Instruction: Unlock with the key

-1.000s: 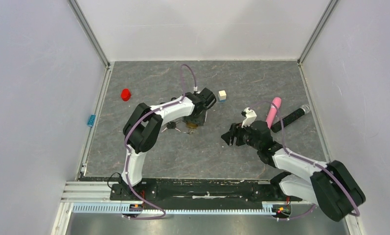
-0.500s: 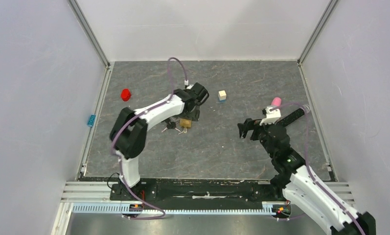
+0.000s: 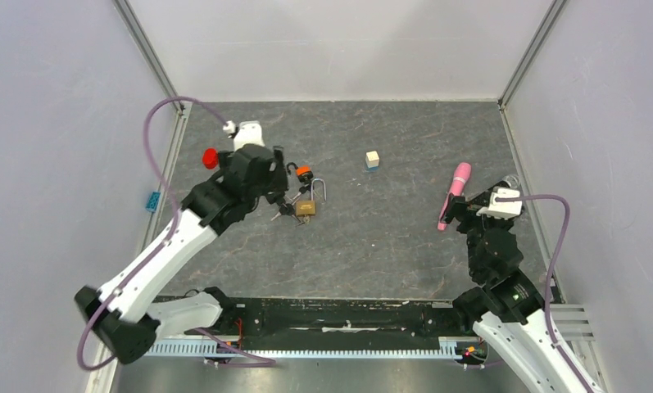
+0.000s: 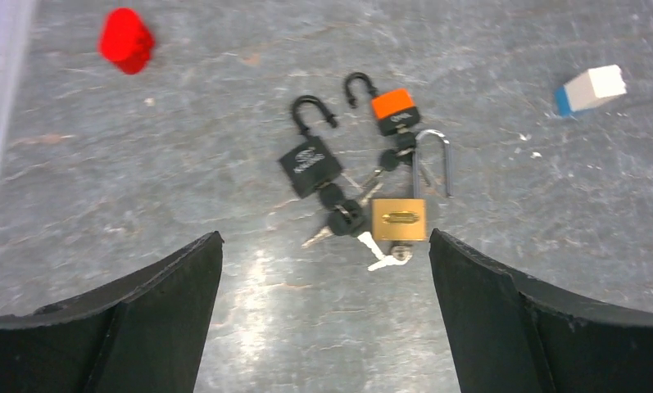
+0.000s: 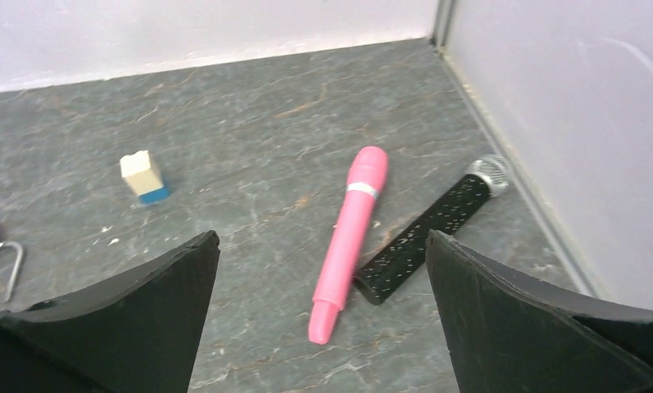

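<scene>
A brass padlock [image 4: 399,219] lies flat on the grey floor with its silver shackle [image 4: 433,160] swung open and a silver key [image 4: 386,254] at its underside. Beside it lie a black padlock [image 4: 309,164] and an orange padlock [image 4: 392,106], both with open shackles, and black-headed keys [image 4: 343,214] between them. My left gripper [image 4: 324,237] hovers just short of the cluster, open and holding nothing; from above the left gripper [image 3: 275,182] sits left of the brass padlock [image 3: 306,208]. My right gripper [image 5: 323,237] is open and empty, far to the right.
A pink microphone [image 5: 349,237] and a black microphone [image 5: 433,229] lie in front of the right gripper [image 3: 458,211], near the right wall. A white-and-blue block [image 3: 373,159] sits mid-back. A red piece [image 3: 211,158] and a small blue clip [image 3: 153,201] are at the left.
The left arm drew back to the left off the padlocks and its jaws opened wide. The right arm pulled away to the right, over the pink microphone, also opening.
</scene>
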`<state>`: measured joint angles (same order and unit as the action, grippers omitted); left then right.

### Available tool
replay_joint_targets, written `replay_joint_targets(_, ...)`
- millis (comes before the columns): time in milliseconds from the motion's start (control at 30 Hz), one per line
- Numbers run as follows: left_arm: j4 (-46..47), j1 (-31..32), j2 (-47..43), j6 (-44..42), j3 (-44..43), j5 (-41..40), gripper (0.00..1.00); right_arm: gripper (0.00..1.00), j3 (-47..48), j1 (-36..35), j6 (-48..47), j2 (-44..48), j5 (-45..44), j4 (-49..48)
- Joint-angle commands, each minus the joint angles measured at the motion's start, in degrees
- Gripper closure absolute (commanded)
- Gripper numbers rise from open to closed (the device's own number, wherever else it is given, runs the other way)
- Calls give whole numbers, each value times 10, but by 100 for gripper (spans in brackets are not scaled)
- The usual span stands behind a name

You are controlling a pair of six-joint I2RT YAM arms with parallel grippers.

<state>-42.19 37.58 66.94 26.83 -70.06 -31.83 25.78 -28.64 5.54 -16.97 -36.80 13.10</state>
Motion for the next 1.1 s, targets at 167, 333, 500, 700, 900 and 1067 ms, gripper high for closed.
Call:
replay_joint_targets(167,115,-5,-277,-96,150,-234,0,2,19,1,-79,49,-128,-17)
replay_joint_targets(333,157,-5,-394,-98,220,-340,0,2,1,1,-74,65,-169,-31)
replay_joint_targets(500,220,-5,-479,-107,284,-382,0,2,-20,1,-83,77,-181,-41)
replay_joint_targets(700,280,-12,-527,-123,343,-413,0,2,-32,1,-91,55,-167,-50)
replay_joint_targets(900,296,-18,-503,-129,352,-391,0,2,-34,1,-94,43,-178,-51)
replay_joint_targets(1067,293,-38,-463,-123,345,-366,0,2,-38,0,-98,42,-178,-52)
